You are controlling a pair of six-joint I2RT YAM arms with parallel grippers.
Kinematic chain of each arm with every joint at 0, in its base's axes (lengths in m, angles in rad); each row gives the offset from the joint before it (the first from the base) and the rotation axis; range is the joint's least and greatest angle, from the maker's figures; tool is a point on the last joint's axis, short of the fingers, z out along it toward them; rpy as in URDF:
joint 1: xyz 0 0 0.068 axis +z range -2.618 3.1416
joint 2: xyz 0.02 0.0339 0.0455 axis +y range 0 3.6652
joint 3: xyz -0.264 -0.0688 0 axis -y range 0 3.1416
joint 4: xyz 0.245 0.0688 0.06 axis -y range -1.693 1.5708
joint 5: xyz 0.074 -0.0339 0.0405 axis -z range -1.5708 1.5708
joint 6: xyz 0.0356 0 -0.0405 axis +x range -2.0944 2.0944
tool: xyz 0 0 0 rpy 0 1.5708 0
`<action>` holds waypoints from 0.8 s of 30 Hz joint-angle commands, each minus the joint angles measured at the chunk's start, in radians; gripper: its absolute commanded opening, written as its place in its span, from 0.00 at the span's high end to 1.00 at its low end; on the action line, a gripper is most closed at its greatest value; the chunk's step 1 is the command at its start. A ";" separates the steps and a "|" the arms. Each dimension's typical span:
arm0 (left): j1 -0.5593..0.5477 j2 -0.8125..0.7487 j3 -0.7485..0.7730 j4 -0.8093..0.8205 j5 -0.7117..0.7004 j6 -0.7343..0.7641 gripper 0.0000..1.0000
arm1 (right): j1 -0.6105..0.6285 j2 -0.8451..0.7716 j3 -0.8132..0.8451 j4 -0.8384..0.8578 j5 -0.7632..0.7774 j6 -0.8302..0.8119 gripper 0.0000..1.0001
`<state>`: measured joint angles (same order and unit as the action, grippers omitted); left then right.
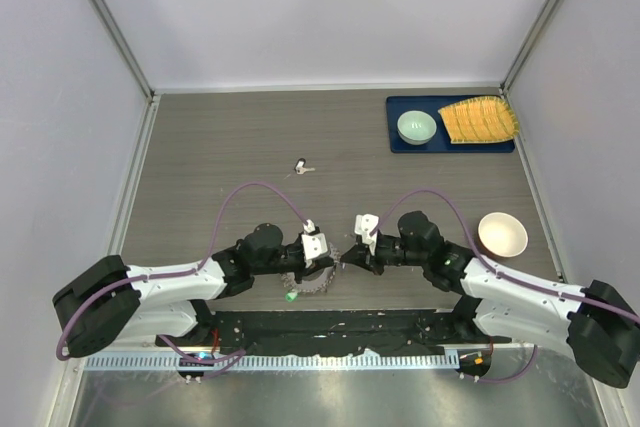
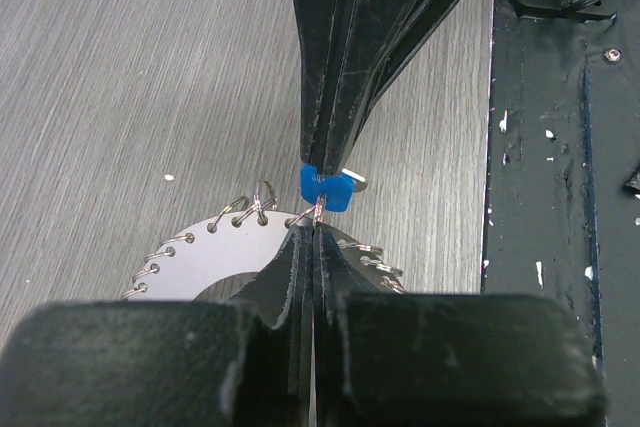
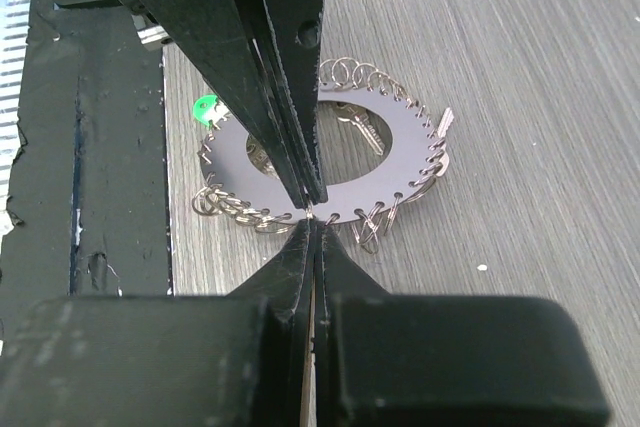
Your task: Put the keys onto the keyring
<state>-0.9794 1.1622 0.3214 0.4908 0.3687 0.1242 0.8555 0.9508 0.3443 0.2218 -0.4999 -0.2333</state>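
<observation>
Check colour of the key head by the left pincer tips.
Bright blue plastic key head; left wrist view shows it best.

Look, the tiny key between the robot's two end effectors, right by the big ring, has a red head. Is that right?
Not quite: the key is blue, not red. The left wrist view shows its blue head between the left end effector and the right end effector, right by the keyring.

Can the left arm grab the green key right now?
Probably not yet. The green key lies partly under the keyring, and the left gripper is shut on the keyring's rim and would have to open first.
</observation>
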 commanded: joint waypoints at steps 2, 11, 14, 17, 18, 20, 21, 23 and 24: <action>0.002 -0.002 0.001 0.088 0.016 0.006 1.00 | 0.007 -0.034 0.028 0.024 -0.012 -0.008 0.99; 0.002 -0.007 0.001 0.091 0.021 0.002 1.00 | 0.005 0.008 0.036 0.034 -0.032 -0.011 0.99; 0.002 -0.006 0.001 0.094 0.024 0.002 1.00 | 0.007 0.008 0.035 0.036 -0.032 -0.011 0.99; 0.002 -0.006 0.001 0.092 0.026 0.000 1.00 | 0.005 0.011 0.035 0.037 -0.031 -0.011 0.99; 0.002 -0.006 0.002 0.095 0.027 0.000 1.00 | 0.007 0.011 0.035 0.040 -0.032 -0.009 0.99; 0.002 -0.006 0.001 0.095 0.030 0.000 1.00 | 0.005 0.016 0.035 0.042 -0.034 -0.011 0.99; 0.002 -0.007 0.002 0.095 0.035 0.002 1.00 | 0.005 0.017 0.036 0.042 -0.034 -0.011 0.99; 0.002 -0.002 0.002 0.095 0.033 0.002 1.00 | 0.005 0.016 0.036 0.042 -0.031 -0.011 0.99; 0.002 -0.004 0.002 0.094 0.032 0.002 1.00 | 0.005 0.011 0.035 0.040 -0.029 -0.011 0.99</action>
<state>-0.9794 1.1622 0.3214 0.5060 0.3782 0.1165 0.8555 0.9630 0.3443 0.2203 -0.5190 -0.2337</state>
